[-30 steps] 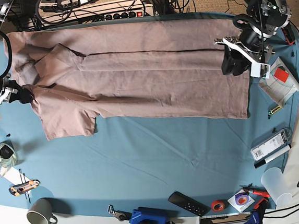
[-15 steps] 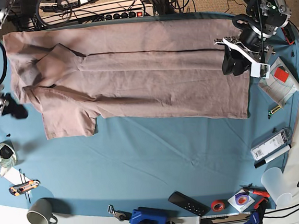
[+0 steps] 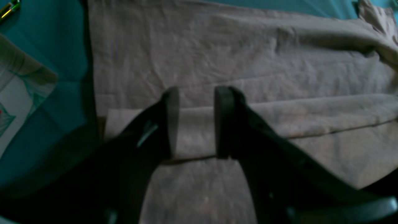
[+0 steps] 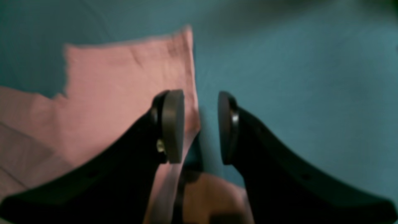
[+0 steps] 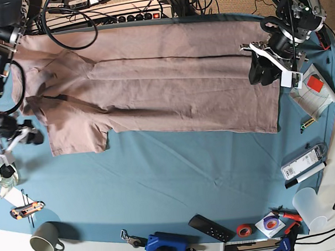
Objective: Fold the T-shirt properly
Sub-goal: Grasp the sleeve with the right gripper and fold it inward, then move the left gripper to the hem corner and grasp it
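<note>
shirt: we see the T-shirt point(image 5: 152, 85) flat across the far half of the blue cloth point(image 5: 178, 177), top edge folded over, 1 sleeve point(image 5: 77, 136) sticking out toward us at base-view left.
left claw: left gripper point(image 3: 192, 121) is over the hem end, jaws apart, folded edge showing between them; nothing pinched that we can see.
right claw: right gripper point(image 4: 200, 127) sits at the sleeve edge, jaws apart, empty; 1 pad point(image 4: 172, 124) over fabric, the other over bare cloth.
handling: we judge it light, limp and wrinkle-prone; it will sag and drag. Pinch edges or corners through both layers, 2 points at once.
views: only the base view shows the whole layout. Left wrist view shows the stacked fold layers point(image 3: 199, 130) at the hem. Right wrist view shows the sleeve corner but is blurred.
</note>
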Action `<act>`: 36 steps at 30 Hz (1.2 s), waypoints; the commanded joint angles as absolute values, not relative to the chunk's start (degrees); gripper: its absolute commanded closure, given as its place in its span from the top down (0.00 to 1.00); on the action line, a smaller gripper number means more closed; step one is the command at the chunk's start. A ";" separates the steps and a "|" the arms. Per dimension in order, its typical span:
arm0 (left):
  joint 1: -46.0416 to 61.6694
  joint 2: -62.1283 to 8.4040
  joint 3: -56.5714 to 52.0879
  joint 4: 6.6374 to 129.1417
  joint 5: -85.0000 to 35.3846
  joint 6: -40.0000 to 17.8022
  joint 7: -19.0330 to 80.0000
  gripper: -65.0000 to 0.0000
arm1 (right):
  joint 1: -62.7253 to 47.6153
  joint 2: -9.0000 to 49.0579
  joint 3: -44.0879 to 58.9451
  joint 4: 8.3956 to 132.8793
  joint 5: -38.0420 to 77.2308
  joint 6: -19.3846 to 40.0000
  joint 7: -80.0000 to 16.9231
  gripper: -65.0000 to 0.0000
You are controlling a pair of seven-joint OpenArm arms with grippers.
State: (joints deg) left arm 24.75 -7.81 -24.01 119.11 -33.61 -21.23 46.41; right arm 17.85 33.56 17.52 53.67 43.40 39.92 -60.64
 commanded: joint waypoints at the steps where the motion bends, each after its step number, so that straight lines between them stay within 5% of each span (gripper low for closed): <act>1: 24.60 -8.12 -24.12 120.09 -34.22 -21.45 44.97 0.31 | 20.14 34.87 17.15 52.36 43.64 40.00 -58.57 0.29; 8: 24.58 -8.10 -24.12 120.11 -34.26 -21.45 44.95 0.31 | 26.52 32.16 16.58 39.55 40.40 40.00 -55.96 0.29; 24: 16.97 -8.47 -24.10 118.69 -31.70 -21.56 44.53 0.32 | 25.67 28.34 16.56 39.22 46.72 40.00 -68.36 0.29; 36: -0.12 -16.64 -23.81 94.35 -34.98 -25.63 45.67 0.32 | 25.56 28.42 16.56 39.27 48.66 40.00 -68.60 0.29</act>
State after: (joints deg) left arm 0.78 -15.97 -23.68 93.41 -33.98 -25.43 46.63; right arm 25.12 27.73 16.71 39.03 50.98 40.47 -66.30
